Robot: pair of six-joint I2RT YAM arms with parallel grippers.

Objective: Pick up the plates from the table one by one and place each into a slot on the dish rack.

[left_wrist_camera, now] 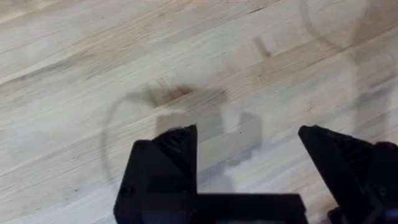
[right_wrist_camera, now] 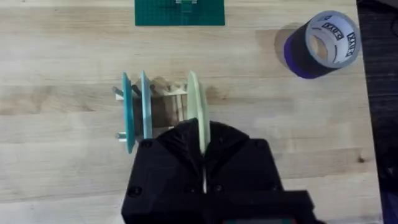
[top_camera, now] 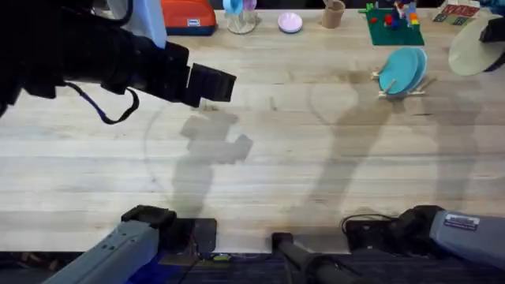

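— Where the dish rack [right_wrist_camera: 155,109] stands at the far right of the table [top_camera: 260,158], what do we see in it?

— We see two plates on edge between its thin wooden pegs, both teal-blue, side by side. From overhead the rack [top_camera: 402,83] reads as a teal disc leaning on light dowels.

— And the right gripper [right_wrist_camera: 204,149]?

— Its black fingers are pinched on the edge of a pale yellow-green plate, which is held above the table, not in the rack.

— What can we not make out?

— The gripper body hides the plate's gripped part and the near end of the rack. Overhead, a pale blurred shape covers the table's far right corner.

— The left gripper [left_wrist_camera: 249,140]?

— Its jaws are spread wide above bare planks, holding nothing, well apart from the rack.

— What else is around?

— A green toy-brick baseplate [right_wrist_camera: 180,12] just beyond the rack, a roll of tape [right_wrist_camera: 323,43] to one side, and a small pink dish [top_camera: 289,22] on the far edge.
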